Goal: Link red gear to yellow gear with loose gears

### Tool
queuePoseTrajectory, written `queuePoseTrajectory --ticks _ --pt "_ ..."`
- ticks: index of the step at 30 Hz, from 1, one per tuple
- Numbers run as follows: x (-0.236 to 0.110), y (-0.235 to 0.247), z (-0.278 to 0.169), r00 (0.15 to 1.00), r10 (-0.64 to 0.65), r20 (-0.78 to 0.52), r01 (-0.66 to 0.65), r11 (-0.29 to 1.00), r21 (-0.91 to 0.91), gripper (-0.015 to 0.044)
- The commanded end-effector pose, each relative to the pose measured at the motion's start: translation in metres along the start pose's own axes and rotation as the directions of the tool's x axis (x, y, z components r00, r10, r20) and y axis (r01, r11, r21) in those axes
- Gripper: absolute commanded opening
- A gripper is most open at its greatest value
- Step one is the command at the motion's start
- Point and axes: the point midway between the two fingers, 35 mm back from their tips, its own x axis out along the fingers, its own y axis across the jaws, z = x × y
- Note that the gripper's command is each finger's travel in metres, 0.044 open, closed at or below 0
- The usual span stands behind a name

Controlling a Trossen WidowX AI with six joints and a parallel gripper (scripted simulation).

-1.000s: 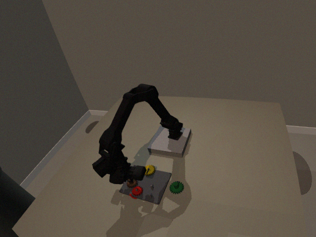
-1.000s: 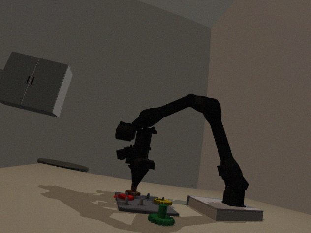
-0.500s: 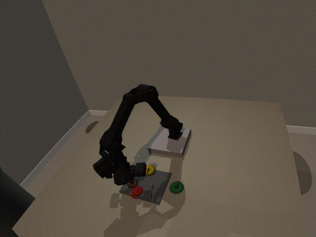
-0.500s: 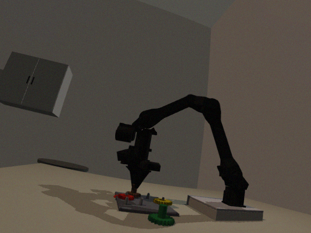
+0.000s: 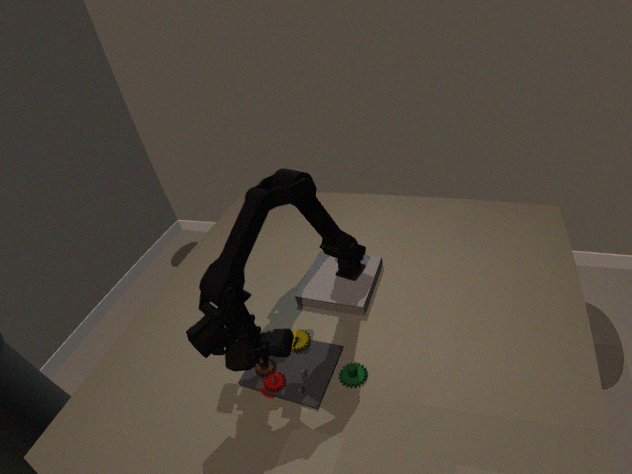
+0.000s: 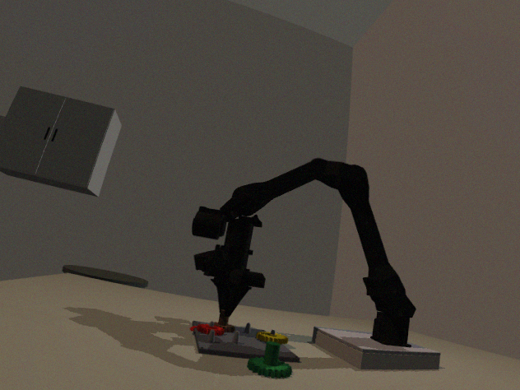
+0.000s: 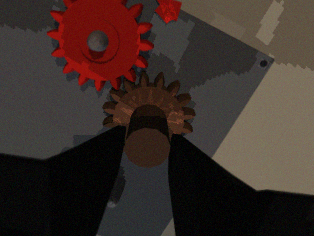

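The brown gear (image 5: pixel 265 368) (image 6: pixel 226 327) (image 7: pixel 150 100) lies about level on the grey board (image 5: pixel 326 367) (image 6: pixel 252 349) (image 7: pixel 30 90), its teeth against those of the red gear (image 5: pixel 274 382) (image 6: pixel 208 329) (image 7: pixel 120 30). My gripper (image 5: pixel 261 358) (image 6: pixel 225 313) (image 7: pixel 147 138) points down, its fingers slightly open around the brown gear's knob. The peg under the brown gear is hidden. The yellow gear (image 5: pixel 302 340) (image 6: pixel 272 337) is on the board's arm-side part. The green gear (image 5: pixel 353 375) (image 6: pixel 269 367) stands on the table beside the board, knob up.
Bare pegs stand on the board, including one peg (image 5: pixel 303 373) (image 6: pixel 235 336) and another peg (image 5: pixel 302 390) (image 6: pixel 211 336) near the red gear. A further peg (image 6: pixel 248 327) stands behind them in the exterior view. The arm's pale base plate (image 5: pixel 326 285) (image 6: pixel 336 348) lies beyond the board.
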Motion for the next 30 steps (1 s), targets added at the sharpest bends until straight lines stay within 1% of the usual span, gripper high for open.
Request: queuePoseTrajectory --ticks 1,4,10,13,15,21,24,25,27,30 --pt "-0.003 0.000 0.000 1.000 -0.002 0.000 0.002 0.998 0.057 0.0140" --pt "-0.011 0.000 0.000 1.000 -0.002 0.000 0.002 0.998 0.059 0.0140" --pt "-0.047 0.000 0.000 1.000 -0.002 0.000 0.002 0.998 0.069 0.0140" --pt "-0.048 0.000 0.000 1.000 -0.002 0.000 0.002 0.998 0.069 0.0140" --pt "-0.042 0.010 0.005 1.000 -0.001 0.003 0.000 0.997 0.075 0.0193" --pt "-0.042 0.106 0.024 1.000 0.010 0.005 -0.010 0.982 0.187 0.0350" --pt "-0.042 0.141 0.024 1.000 0.010 0.013 -0.013 0.978 0.209 0.0429" --pt "-0.041 0.156 0.023 1.000 0.011 0.015 -0.014 0.975 0.223 0.0440" --pt "-0.041 0.183 0.019 1.000 0.015 0.012 -0.018 0.966 0.259 0.0440" --pt "-0.041 0.206 0.016 1.000 0.020 0.004 -0.020 0.954 0.300 0.0440"
